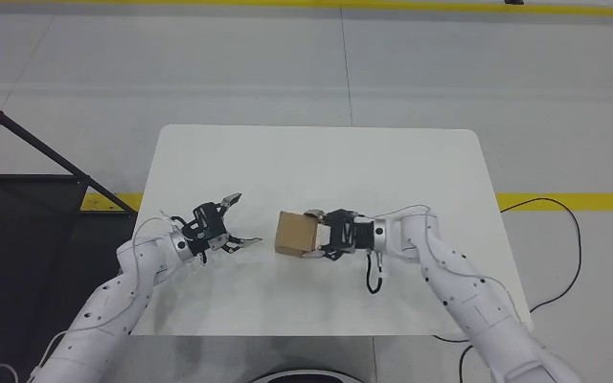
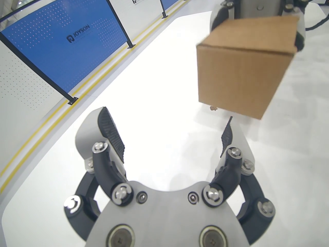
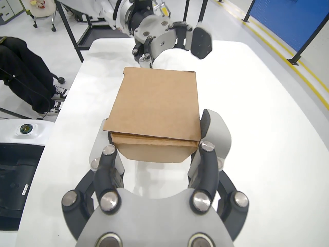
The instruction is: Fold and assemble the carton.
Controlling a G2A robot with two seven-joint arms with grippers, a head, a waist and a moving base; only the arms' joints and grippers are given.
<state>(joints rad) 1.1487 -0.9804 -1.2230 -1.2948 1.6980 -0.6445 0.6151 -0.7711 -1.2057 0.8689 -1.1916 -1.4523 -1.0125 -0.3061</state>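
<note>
While right fingers (image 3: pixel 216 129) pinch the carton (image 1: pixel 295 233) to steady it near the surface (image 1: pixel 383 172) middle | left fingers (image 2: pixel 110 129) spread nearby, seemingly free for folding flaps.

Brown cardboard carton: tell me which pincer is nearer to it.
Right. The right pincer is shut on the brown cardboard carton, clamping two opposite sides. The left pincer hangs open, apart from the carton, facing its other end.

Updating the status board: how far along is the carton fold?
Done: the carton is formed into a box, and the end facing the left hand looks closed. In hand: the right hand grips its sides; the left hand is open, apart. Left: the flap at the right hand's end looks untucked.
</note>
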